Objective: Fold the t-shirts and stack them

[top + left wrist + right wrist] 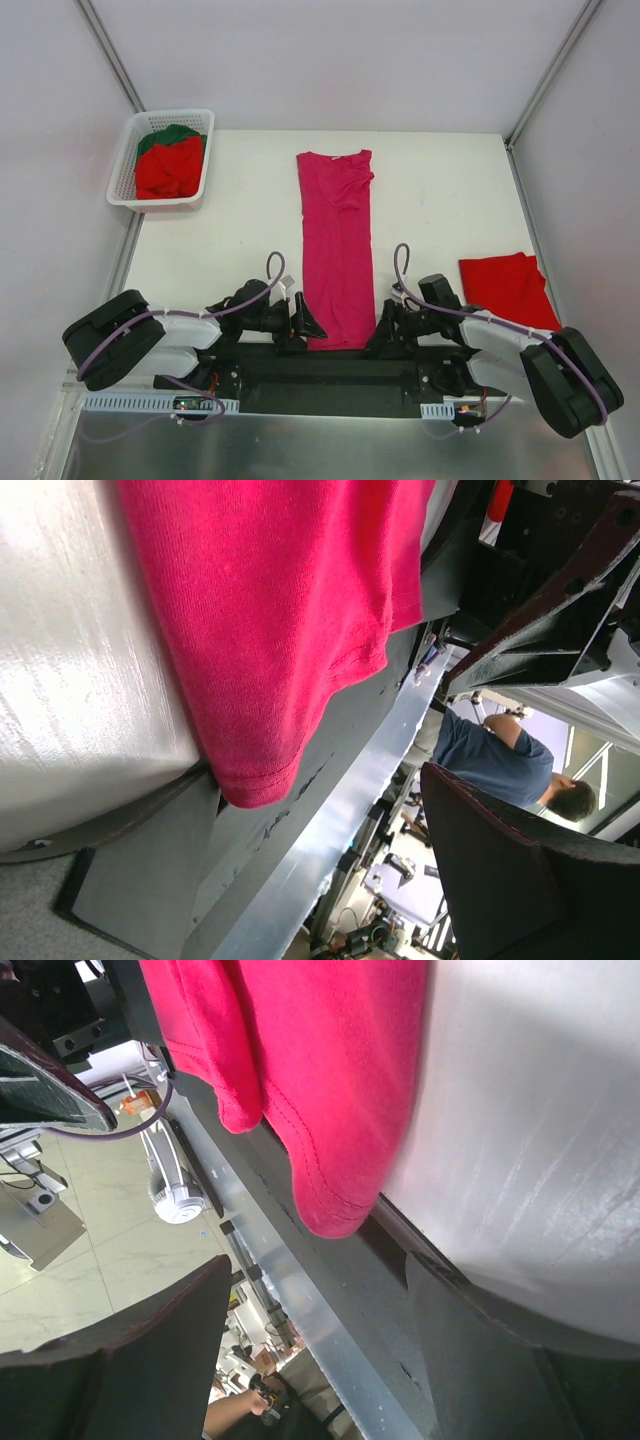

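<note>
The magenta-pink t-shirt (338, 250) lies folded into a long narrow strip down the middle of the table, its hem hanging slightly over the near edge. My left gripper (305, 322) is open just left of the hem's left corner (250, 775), which is ahead of the jaws and not held. My right gripper (386, 330) is open just right of the hem's right corner (335, 1210), also not held. A folded bright red t-shirt (506, 286) lies at the right side of the table. More red shirts (168, 168) and a dark green one (170, 134) sit in the basket.
The white lattice basket (123, 160) stands at the far left corner of the table. The black arm mount (330, 375) runs along the near table edge below the hem. Enclosure posts rise at both far corners.
</note>
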Available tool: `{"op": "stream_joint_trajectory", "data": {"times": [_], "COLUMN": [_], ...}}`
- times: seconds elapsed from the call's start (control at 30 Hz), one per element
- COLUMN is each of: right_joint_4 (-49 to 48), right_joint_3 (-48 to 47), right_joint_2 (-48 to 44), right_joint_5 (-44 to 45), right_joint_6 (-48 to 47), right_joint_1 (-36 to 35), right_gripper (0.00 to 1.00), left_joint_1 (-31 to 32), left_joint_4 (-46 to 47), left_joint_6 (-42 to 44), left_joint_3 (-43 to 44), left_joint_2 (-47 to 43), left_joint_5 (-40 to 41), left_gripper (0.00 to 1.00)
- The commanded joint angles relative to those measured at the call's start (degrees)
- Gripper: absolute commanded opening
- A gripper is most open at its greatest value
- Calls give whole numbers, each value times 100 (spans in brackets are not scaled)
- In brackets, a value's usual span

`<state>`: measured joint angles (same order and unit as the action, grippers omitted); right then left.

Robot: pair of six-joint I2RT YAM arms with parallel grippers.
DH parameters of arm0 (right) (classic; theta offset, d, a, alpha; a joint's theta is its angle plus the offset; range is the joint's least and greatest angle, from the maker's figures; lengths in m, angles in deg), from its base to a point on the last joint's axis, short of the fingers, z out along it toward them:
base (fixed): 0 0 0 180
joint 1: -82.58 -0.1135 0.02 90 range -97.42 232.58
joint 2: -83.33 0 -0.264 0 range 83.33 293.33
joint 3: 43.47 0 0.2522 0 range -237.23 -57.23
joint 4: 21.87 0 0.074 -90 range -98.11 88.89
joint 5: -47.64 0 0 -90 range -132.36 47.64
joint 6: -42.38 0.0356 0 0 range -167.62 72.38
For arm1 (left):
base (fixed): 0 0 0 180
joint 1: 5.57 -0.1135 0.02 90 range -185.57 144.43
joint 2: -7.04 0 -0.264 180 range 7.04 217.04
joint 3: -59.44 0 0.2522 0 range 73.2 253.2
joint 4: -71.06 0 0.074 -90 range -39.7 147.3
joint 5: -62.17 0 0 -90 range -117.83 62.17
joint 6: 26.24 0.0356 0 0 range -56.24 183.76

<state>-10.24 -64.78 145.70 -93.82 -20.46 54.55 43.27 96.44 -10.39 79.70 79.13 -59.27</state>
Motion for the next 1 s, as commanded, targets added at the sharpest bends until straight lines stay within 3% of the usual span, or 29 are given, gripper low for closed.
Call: {"op": "stream_joint_trajectory", "data": {"times": [0.0, 0.4, 0.67, 0.97], "right_joint_4": [354, 239, -1252, -2132], "right_joint_3": [17, -370, 17, 26], "right_joint_2": [223, 408, 364, 311], "right_joint_5": [1006, 1051, 524, -29], "right_joint_6": [-457, -431, 202, 483], "right_joint_1": [0, 8, 43, 482], "right_gripper": [75, 76, 81, 88], "left_joint_1": [47, 12, -111, -208], "left_joint_4": [174, -204, -301, -266], "left_joint_6": [14, 313, 419, 472], "left_joint_3": [-97, 211, 237, 220], "left_joint_2": [-99, -64, -99, -143], "left_joint_5": [261, 182, 51, -20], "left_gripper": [81, 82, 82, 83]}}
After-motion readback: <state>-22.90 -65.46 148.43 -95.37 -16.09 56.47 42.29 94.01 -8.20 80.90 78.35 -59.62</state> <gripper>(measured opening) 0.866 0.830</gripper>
